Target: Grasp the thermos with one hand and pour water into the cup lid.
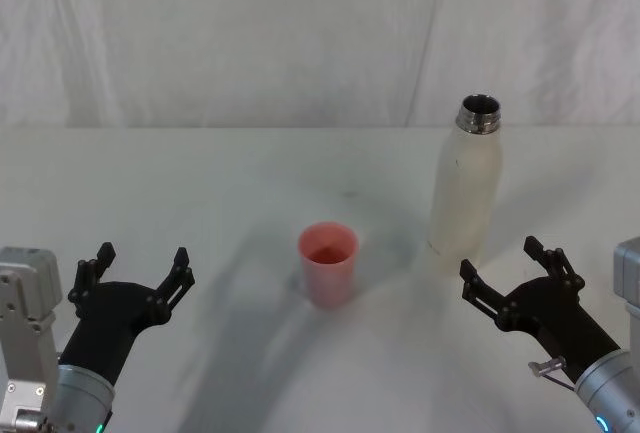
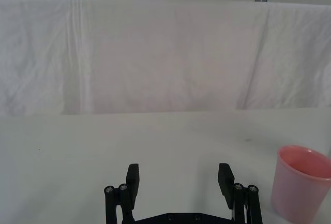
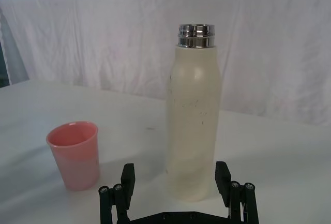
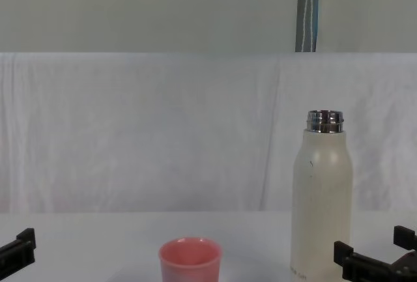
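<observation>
The cream-white thermos (image 1: 466,188) stands upright and uncapped at the right of the table, its steel neck open; it also appears as the thermos (image 3: 192,118) and thermos (image 4: 322,197). The pink cup lid (image 1: 327,262) stands upright near the table's middle, left of the thermos; cup lid (image 3: 75,154), cup lid (image 2: 301,183), cup lid (image 4: 189,260). My right gripper (image 1: 508,269) is open, just in front of the thermos and apart from it; in the wrist view the right gripper (image 3: 176,176) frames the bottle's base. My left gripper (image 1: 140,265) is open and empty at the near left.
A white cloth hangs as a backdrop behind the table. A vertical metal pole (image 4: 307,10) stands behind the backdrop. Bare tabletop lies between the cup lid and the left gripper.
</observation>
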Tool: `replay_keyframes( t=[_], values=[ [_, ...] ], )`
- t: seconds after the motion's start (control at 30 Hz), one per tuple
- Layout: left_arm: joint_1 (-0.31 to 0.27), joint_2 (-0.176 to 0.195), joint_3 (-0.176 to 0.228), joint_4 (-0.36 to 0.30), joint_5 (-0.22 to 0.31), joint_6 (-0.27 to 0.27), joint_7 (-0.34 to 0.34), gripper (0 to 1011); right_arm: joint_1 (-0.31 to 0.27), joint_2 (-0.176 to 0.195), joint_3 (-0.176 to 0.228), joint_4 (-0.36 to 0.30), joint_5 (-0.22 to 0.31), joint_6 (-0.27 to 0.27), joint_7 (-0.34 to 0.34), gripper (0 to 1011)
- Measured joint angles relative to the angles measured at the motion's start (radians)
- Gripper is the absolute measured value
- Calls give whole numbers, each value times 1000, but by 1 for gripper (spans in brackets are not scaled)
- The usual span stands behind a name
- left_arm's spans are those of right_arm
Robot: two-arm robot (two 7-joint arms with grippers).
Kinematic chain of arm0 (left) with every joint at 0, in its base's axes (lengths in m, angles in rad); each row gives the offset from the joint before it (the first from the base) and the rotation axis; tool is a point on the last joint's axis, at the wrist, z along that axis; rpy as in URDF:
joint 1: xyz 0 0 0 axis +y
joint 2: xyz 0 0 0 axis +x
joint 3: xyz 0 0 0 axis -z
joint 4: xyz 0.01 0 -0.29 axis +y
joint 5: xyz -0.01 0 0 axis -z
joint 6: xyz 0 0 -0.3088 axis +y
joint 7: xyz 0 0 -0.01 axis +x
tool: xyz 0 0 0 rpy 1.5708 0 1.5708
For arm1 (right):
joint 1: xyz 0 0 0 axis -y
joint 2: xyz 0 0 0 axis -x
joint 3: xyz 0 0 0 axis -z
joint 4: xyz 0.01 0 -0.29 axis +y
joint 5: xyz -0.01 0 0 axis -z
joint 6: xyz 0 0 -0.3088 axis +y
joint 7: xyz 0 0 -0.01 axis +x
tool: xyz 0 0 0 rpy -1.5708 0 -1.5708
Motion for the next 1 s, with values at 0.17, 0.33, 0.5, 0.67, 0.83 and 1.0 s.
replay_keyframes(
  t=[0.17,0.33,0.5,0.67,0.83,1.0],
  values=[
    [0,0,0,0,0,0,0,1001,-2,1,-2,-1,2,4,0,1001],
    [0,0,0,0,0,0,0,1001,-3,2,-6,-4,3,7,0,1001],
    [0,0,0,0,0,0,0,1001,-1,1,-12,-3,1,7,-2,1001],
    [0,0,0,0,0,0,0,1001,0,1,-13,-2,-2,7,-3,1001],
    [0,0,0,0,0,0,0,1001,0,1,-12,-2,-2,7,-3,1001],
    [0,0,0,0,0,0,0,1001,0,1,-12,-2,-2,7,-3,1001]
  ],
)
